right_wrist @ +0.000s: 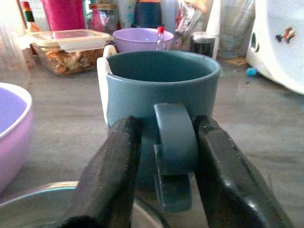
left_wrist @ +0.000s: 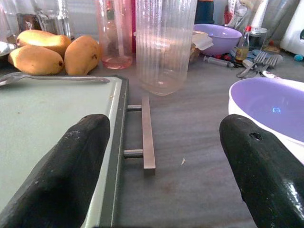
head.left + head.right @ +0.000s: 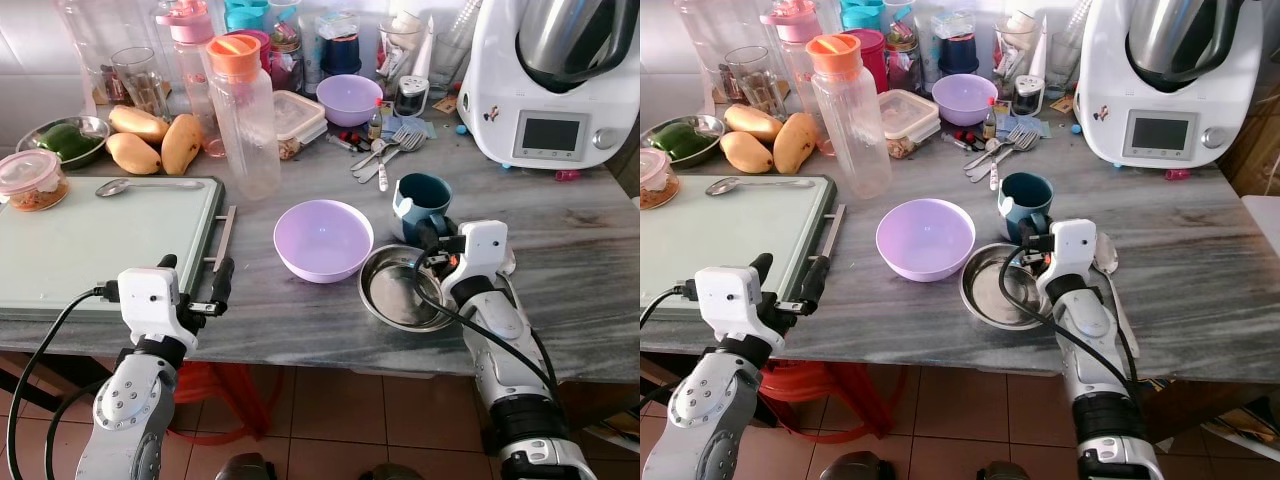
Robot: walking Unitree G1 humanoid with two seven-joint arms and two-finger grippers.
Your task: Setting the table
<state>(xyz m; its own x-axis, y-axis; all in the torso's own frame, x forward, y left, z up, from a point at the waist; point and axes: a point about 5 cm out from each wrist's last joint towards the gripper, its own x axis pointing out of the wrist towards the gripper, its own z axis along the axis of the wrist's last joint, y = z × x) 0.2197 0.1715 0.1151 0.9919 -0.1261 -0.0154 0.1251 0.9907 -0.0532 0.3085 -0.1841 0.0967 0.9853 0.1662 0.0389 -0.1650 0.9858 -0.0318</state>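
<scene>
1. Right hand (image 1: 164, 156) closed around the handle of the dark teal ceramic mug (image 3: 422, 203), standing on the grey marble table (image 3: 580, 250) just behind the round steel plate (image 3: 395, 290).
2. Probably heavy, stiff, breakable; handle hold seems best.
3. Left hand (image 2: 161, 156) wide open, empty, near the large lilac plastic bowl (image 3: 322, 238).

A grey marble-patterned counter (image 3: 590, 240) spans the frame from left to right. Below it, along the bottom edge, lies a floor of reddish-brown tiles (image 3: 400, 400). White wall tiles (image 3: 30, 60) show at upper left. Soft daylight brightens everything.
</scene>
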